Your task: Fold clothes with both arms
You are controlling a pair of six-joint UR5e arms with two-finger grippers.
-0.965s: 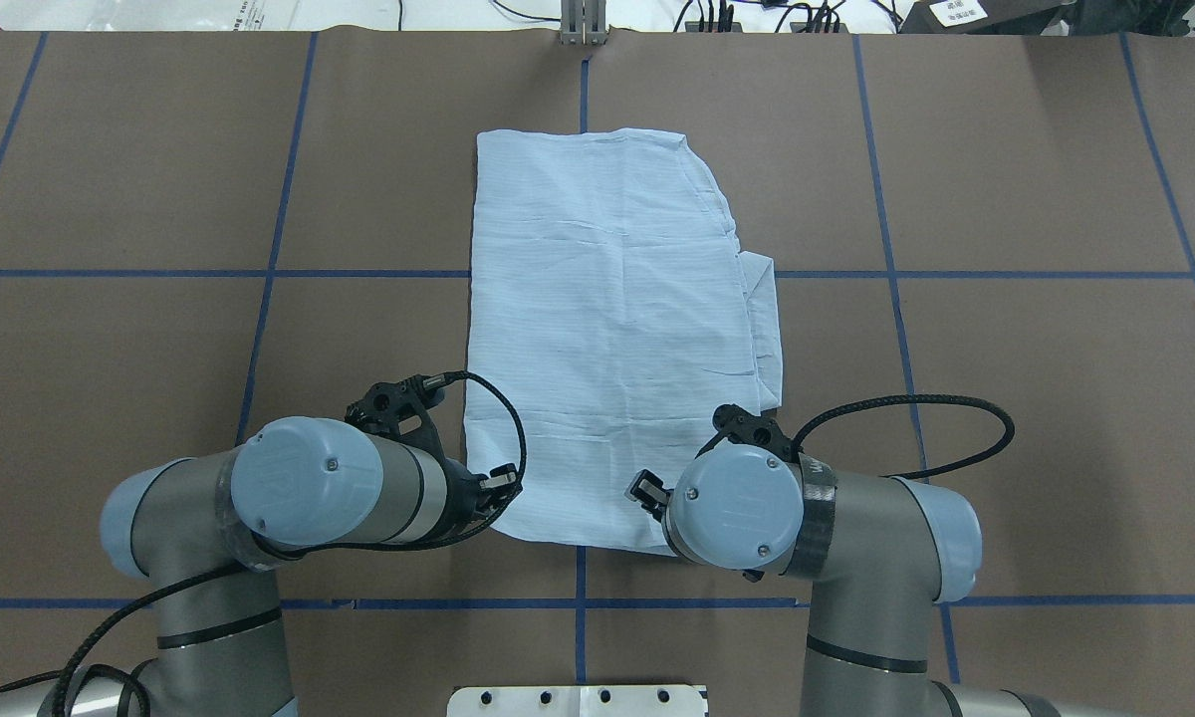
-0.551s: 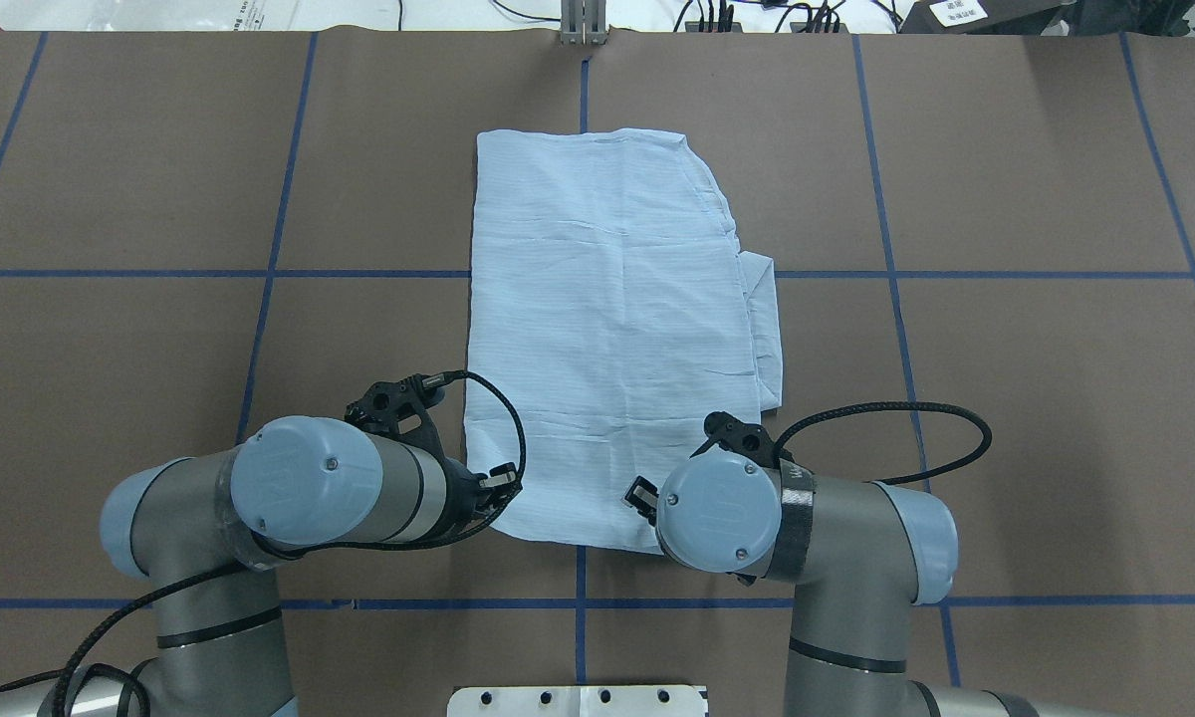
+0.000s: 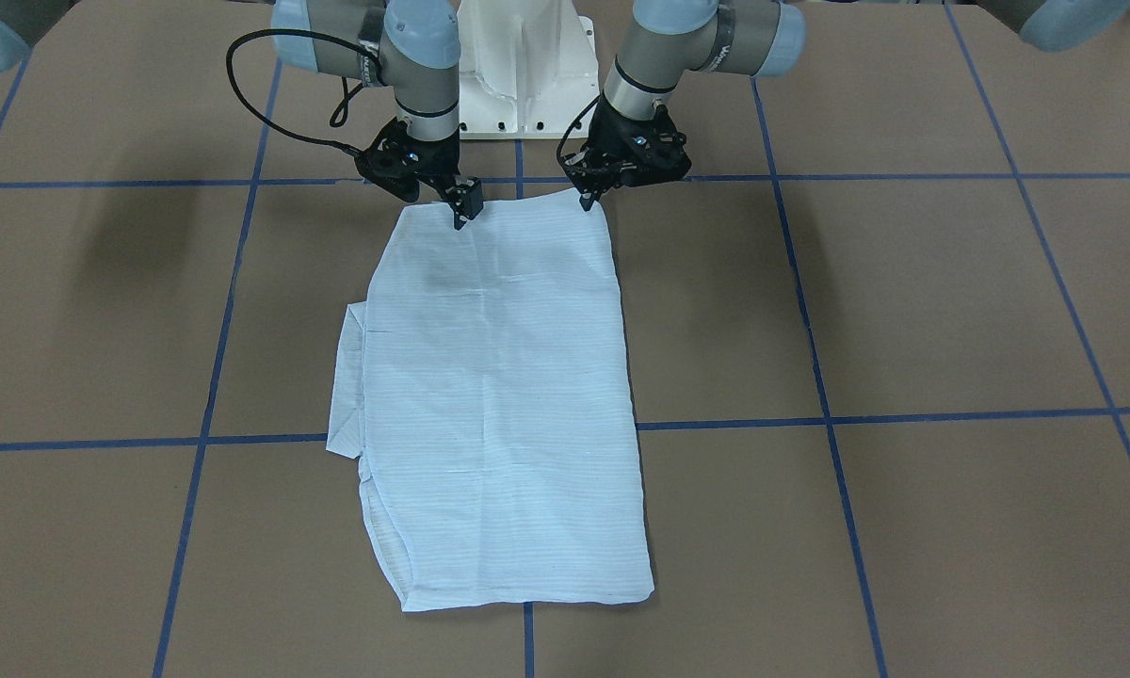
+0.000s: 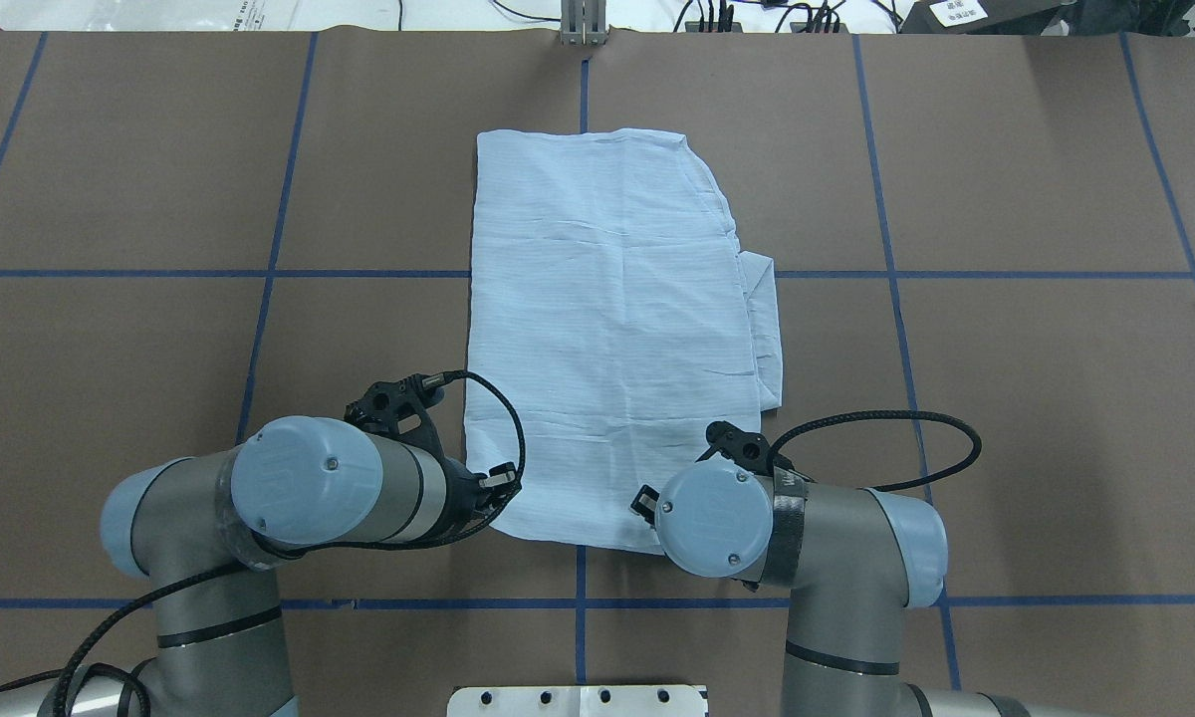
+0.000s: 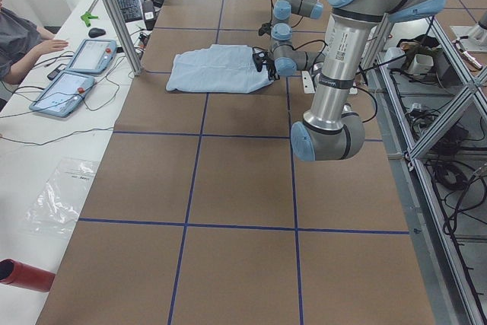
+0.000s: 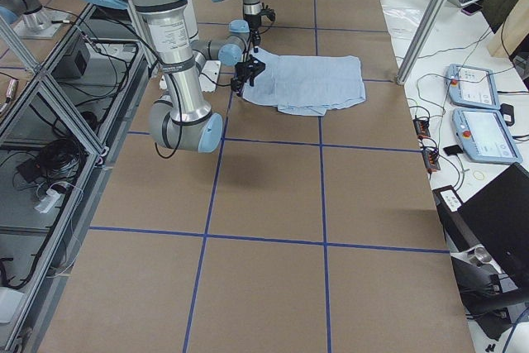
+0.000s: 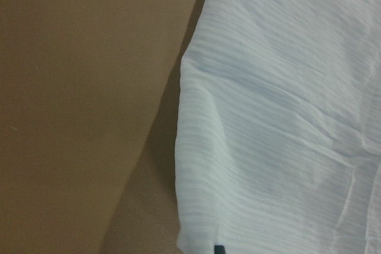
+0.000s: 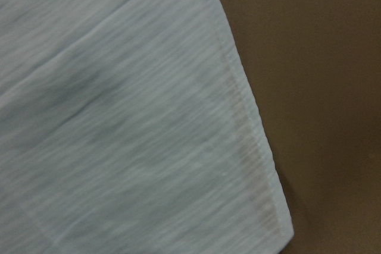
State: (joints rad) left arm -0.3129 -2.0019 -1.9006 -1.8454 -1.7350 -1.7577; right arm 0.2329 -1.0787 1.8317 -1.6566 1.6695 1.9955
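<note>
You have the shirt point(image 4: 607, 319) lying flat in the middle of the table point(image 4: 1006, 418), narrowed into a long panel that runs away from the robot, its near hem at the robot's end. The left gripper point(image 3: 587, 200) sits right at the near corner on its side, pointing down onto the cloth edge. The right gripper point(image 3: 461, 217) is over the same hem but set in from its own corner, above the fabric. The left claw is pinched shut and the right one is parted wide, but you cannot tell from any view whether cloth is caught in the left one, so don't assume a hold. That is the first risk: if a lift catches only the top ply of this thin, layered panel, it would peel the fold open instead of carrying it. The left gripper is so close to the corner that the cloth could slip out once it takes weight. With the right gripper inboard, the loose corner beyond it would probably droop and drag, skewing the crease. Watch too the flap point(image 4: 765, 334) poking out along the shirt's edge on the robot's right, since a pull on the hem may drag it further out. If one arm rises or travels ahead of the other, expect a diagonal wrinkle across the panel.
</note>
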